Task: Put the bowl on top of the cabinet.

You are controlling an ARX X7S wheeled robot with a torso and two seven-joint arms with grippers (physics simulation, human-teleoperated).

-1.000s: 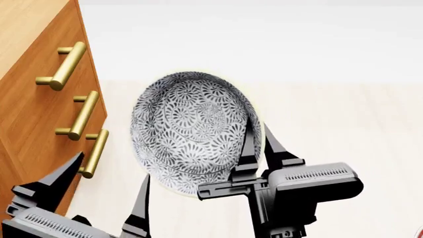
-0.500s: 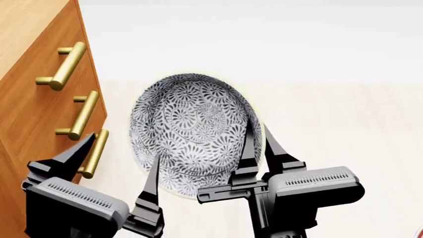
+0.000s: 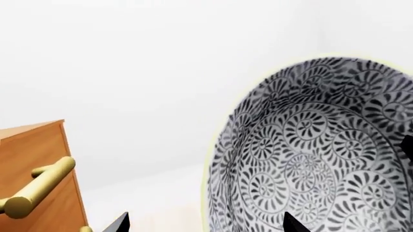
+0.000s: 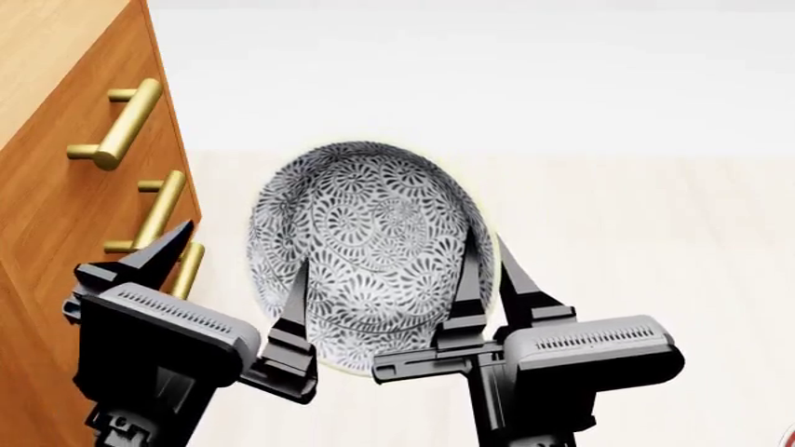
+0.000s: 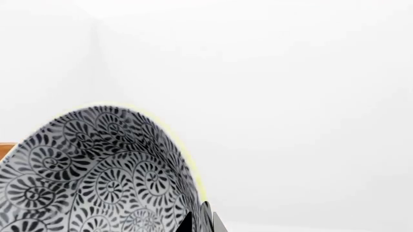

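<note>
The bowl (image 4: 367, 233), white with a dense grey-black floral pattern, hangs in the air tilted on edge, its inside facing the head camera. My right gripper (image 4: 485, 270) is shut on its right rim; in the right wrist view the rim of the bowl (image 5: 96, 179) sits pinched in that gripper (image 5: 201, 223). My left gripper (image 4: 230, 275) is open and straddles the left rim, one finger over the inside, the other outside near the cabinet (image 4: 62, 186). In the left wrist view the bowl (image 3: 322, 145) fills one side, and the gripper (image 3: 206, 224) touches nothing.
The orange-brown cabinet has three brass bar handles (image 4: 155, 214) on its front, close beside my left gripper. Its top surface (image 4: 50, 47) runs out of view at the upper left. A corner of the cabinet (image 3: 38, 164) also shows in the left wrist view. Pale floor (image 4: 646, 261) lies below.
My left arm has risen and moved in towards the bowl, so its open fingers now straddle the left rim. The right gripper and the bowl have barely moved.
</note>
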